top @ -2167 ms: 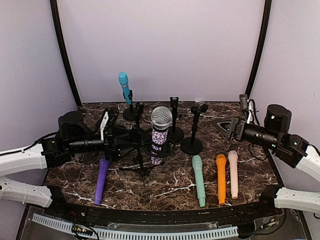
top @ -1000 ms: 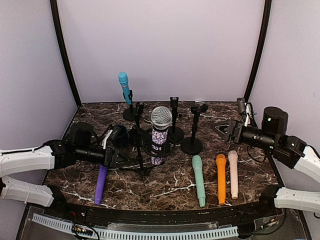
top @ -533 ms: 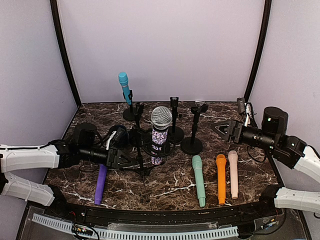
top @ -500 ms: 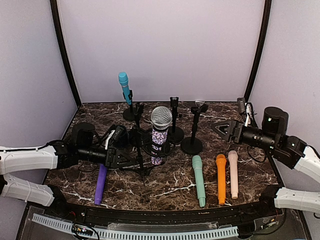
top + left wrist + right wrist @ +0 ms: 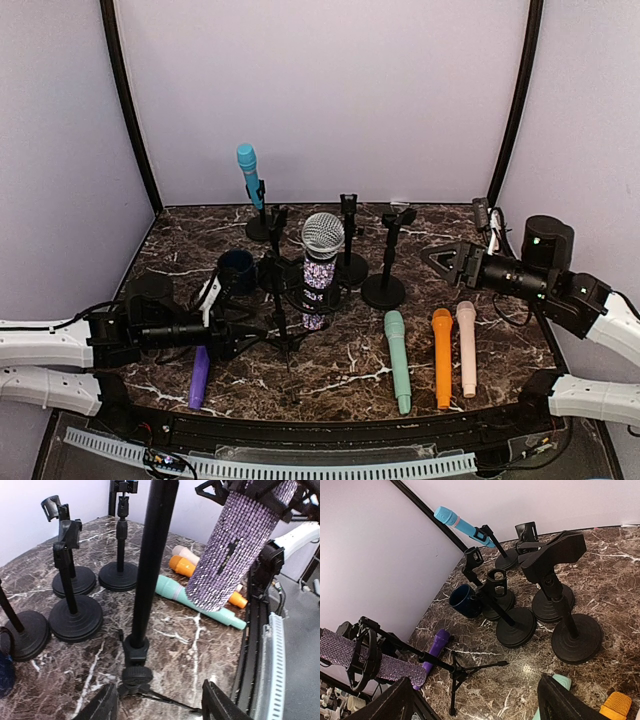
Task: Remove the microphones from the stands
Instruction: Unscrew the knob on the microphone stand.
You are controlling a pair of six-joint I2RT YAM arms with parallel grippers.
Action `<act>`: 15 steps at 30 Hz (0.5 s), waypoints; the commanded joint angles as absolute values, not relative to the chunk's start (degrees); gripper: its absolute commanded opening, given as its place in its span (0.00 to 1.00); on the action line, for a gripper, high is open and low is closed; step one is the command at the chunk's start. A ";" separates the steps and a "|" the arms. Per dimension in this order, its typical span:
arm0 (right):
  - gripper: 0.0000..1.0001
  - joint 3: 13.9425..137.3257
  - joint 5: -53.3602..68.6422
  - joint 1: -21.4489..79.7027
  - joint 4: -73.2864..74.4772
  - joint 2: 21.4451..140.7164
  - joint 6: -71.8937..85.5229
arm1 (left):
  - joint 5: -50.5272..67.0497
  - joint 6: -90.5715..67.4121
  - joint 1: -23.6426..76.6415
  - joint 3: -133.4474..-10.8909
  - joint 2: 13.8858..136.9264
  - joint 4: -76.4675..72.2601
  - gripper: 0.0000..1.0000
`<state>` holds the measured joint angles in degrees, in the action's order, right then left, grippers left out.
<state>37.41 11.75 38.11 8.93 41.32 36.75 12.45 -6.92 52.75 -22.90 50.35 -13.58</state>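
Presently: mic in its mount

Sequined purple microphone [image 5: 318,285] sits head-up in the shock mount of the tripod stand [image 5: 148,580], mid-surface [image 5: 330,370]. My left hand [image 5: 160,695] is low at the stand's base, fingers [image 5: 102,707] parted either side of the pole foot, gripping nothing. My right hand [image 5: 475,687] hangs wide open, well apart, empty.

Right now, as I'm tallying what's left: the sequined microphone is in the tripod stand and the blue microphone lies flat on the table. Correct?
Not quite. The blue microphone is not lying flat: it is clipped in a round-based stand at the back, as the top view shows. The sequined microphone is in the tripod stand.
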 commanded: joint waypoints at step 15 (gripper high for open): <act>0.86 37.83 10.68 38.50 7.49 40.43 36.66 | 4.91 5.70 55.14 -19.29 56.35 -29.01 0.49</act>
<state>37.41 11.27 38.11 9.45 40.23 36.75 2.85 3.88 54.57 -18.72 55.51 -25.30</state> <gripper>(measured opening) 0.864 0.490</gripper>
